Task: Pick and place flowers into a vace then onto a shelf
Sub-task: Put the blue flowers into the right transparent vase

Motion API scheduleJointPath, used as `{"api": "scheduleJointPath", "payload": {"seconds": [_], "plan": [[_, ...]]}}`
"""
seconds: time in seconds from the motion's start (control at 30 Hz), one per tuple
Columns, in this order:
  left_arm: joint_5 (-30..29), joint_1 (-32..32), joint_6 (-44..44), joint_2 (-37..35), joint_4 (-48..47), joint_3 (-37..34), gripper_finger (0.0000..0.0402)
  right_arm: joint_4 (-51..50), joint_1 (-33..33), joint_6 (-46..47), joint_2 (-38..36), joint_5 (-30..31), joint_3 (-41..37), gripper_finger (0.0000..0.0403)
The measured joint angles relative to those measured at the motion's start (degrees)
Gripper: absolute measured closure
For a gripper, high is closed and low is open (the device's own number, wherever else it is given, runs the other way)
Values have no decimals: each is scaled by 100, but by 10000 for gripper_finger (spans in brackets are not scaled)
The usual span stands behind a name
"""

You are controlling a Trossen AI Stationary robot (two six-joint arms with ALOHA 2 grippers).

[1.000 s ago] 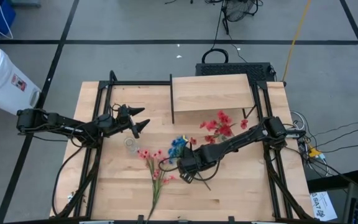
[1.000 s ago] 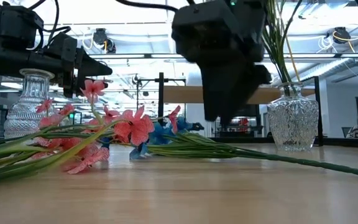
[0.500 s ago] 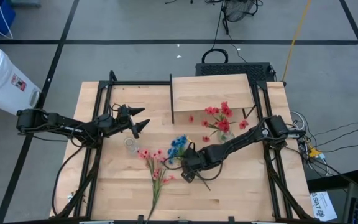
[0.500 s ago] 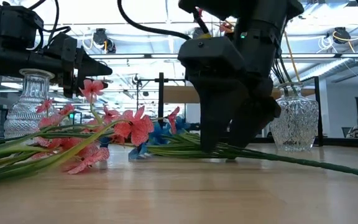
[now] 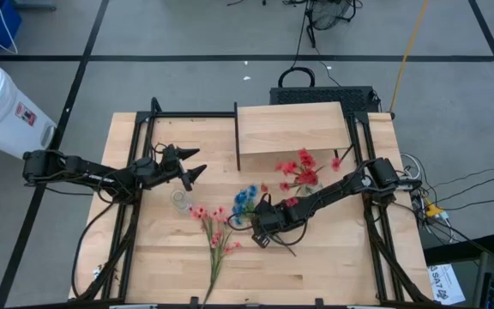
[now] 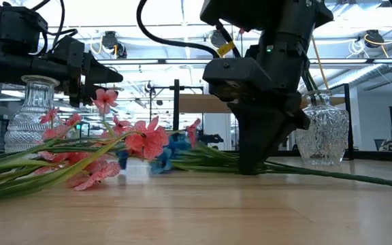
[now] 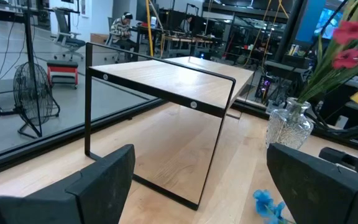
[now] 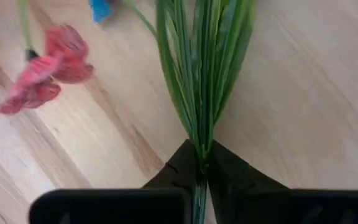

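Note:
A spray of blue flowers lies on the wooden table, its green stems running toward the near edge. My right gripper is down on those stems and shut on them. Pink flowers lie on the table just left of it. Red flowers stand in a glass vase in front of the shelf. A smaller empty glass vase stands near my left gripper, which hovers open at the left, touching nothing. My right gripper pinches the blue spray's bundle of green stems and leaves between its two fingers, a little below the blossoms. It comes from above, slanting down, with the fingers across the stems. The spray lies along the table.
The shelf's thin black legs stand on the far half of the table. Black frame rails run along the left and right sides. Bare wood lies near the front right.
My right gripper has come down onto the blue spray's stems, stood open astride them half a second ago, and has now shut on them. The spray still lies on the table.

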Motion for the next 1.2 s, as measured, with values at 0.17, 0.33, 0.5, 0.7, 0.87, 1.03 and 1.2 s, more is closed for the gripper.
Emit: {"api": "scheduleJointPath", "payload": {"seconds": [0.17,0.33,0.5,0.7,0.87,1.03,1.2], "plan": [[0,0,0,1,0,0,36,460,155,-26,-160,261,-22,395],[0,0,0,0,0,0,36,1050,333,-309,-751,638,0,398],[0,0,0,0,6,0,36,1222,534,-599,-1300,1340,-11,400],[0,0,0,0,2,0,36,1844,750,-1410,-1881,1979,0,401],[0,0,0,0,2,0,36,2116,837,-2083,-2184,2515,0,402],[1,0,0,2,1,0,36,2712,847,-2762,-2326,2486,0,402],[0,0,0,0,2,0,36,4141,837,-4026,-2357,2390,0,402]]}}
